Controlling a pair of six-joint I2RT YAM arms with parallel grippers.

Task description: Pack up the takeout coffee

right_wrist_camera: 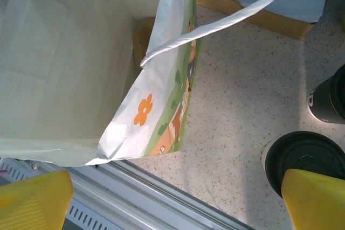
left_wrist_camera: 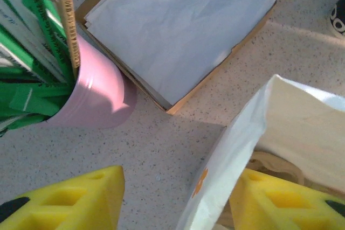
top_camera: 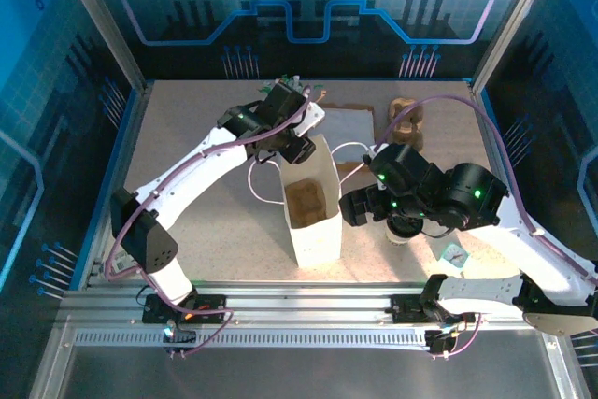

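The takeout coffee, a white paper cup [right_wrist_camera: 265, 154] with a black lid [right_wrist_camera: 302, 157], stands on the table right of the white printed paper bag [top_camera: 313, 221]; in the top view it [top_camera: 402, 234] is mostly hidden under my right wrist. My right gripper [right_wrist_camera: 175, 203] is open, high between bag and cup, with its right finger [right_wrist_camera: 315, 200] over the lid's near edge. My left gripper [left_wrist_camera: 178, 197] is open at the bag's far rim [left_wrist_camera: 237, 154], one yellow finger [left_wrist_camera: 64, 203] outside and one inside, apart from the paper.
A brown moulded carrier [top_camera: 306, 201] sits inside the bag. A pink cup of green sachets [left_wrist_camera: 91, 90] and a tray of white napkins [left_wrist_camera: 178, 30] stand beyond it. More carriers [top_camera: 406, 119] lie at the back right. A loose sachet [top_camera: 453, 252] lies near the metal rail [right_wrist_camera: 161, 192].
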